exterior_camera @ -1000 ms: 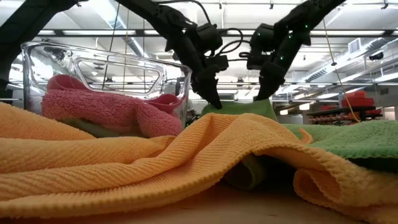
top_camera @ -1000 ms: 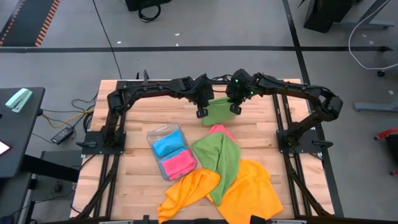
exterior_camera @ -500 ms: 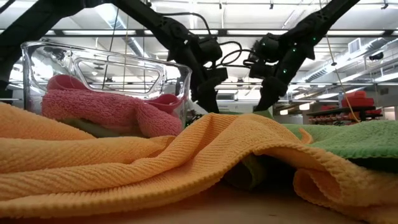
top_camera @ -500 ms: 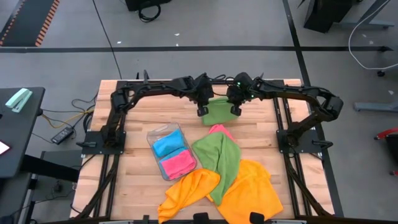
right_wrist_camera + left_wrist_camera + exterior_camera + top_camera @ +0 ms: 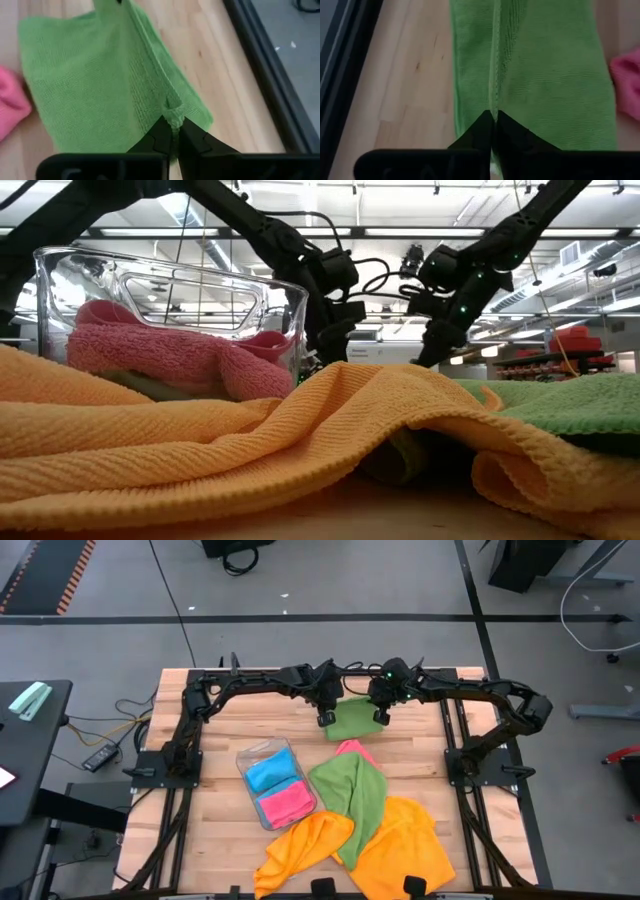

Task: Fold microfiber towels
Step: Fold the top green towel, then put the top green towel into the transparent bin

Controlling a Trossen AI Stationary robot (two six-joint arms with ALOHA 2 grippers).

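A folded green microfiber towel (image 5: 351, 720) lies on the wooden table (image 5: 230, 730), far of its middle. My left gripper (image 5: 325, 721) is shut on the towel's left end. My right gripper (image 5: 380, 717) is shut on its right end. Both slant downward. In the low view an orange towel (image 5: 300, 430) hides the green towel and both sets of fingertips. A pink towel (image 5: 627, 80) lies just near of the green one. My left gripper pinches a hemmed edge (image 5: 493, 102) of the green towel between its two fingers, coming from above at a slant. The hem runs straight away from the fingertips. The cloth beyond them lies spread on the table. My right gripper pinches a bunched hemmed edge (image 5: 172, 107) at the towel's right end between its two fingers, slanting down from above. The hem rises in a ridge away from the fingertips, and the cloth on either side lies on the table.
A clear tray (image 5: 262, 754) holding a blue towel (image 5: 270, 772) and a pink one (image 5: 286, 802) stands left of centre. Another green towel (image 5: 352, 795) and two orange towels (image 5: 305, 843) (image 5: 405, 850) lie in a heap at the near side.
Both grippers have sunk toward the table with the green towel between them. In the low view the towel showed above the orange cloth a second ago and has now dropped out of sight behind it.
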